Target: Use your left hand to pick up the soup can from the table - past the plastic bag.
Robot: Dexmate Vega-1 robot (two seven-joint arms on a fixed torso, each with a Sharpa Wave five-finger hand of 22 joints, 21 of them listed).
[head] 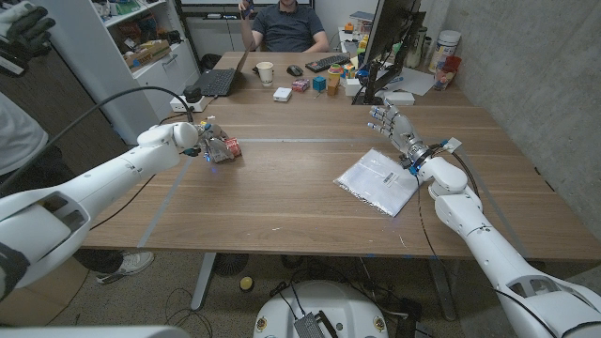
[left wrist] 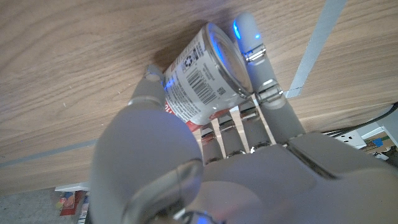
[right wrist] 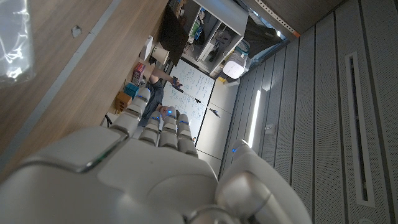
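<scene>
The soup can (head: 226,147) has a white and red label and lies tipped over at the table's left side. My left hand (head: 208,140) wraps around it. In the left wrist view the can (left wrist: 202,74) sits between the thumb and the fingers (left wrist: 255,46) of my left hand (left wrist: 217,155), its barcode facing the camera, close over the wood. Whether it touches the table I cannot tell. A clear plastic bag (head: 378,180) lies on the right half of the table. My right hand (head: 390,122) stands beyond the bag, fingers spread, holding nothing. The right wrist view shows that hand (right wrist: 155,162) and the bag (right wrist: 12,37).
A person (head: 286,23) sits behind the far edge. Along that edge are a laptop (head: 218,81), a paper cup (head: 265,72), coloured blocks (head: 319,83), a monitor (head: 390,38) and a power strip (head: 188,101). A black cable (head: 103,103) arcs over my left arm.
</scene>
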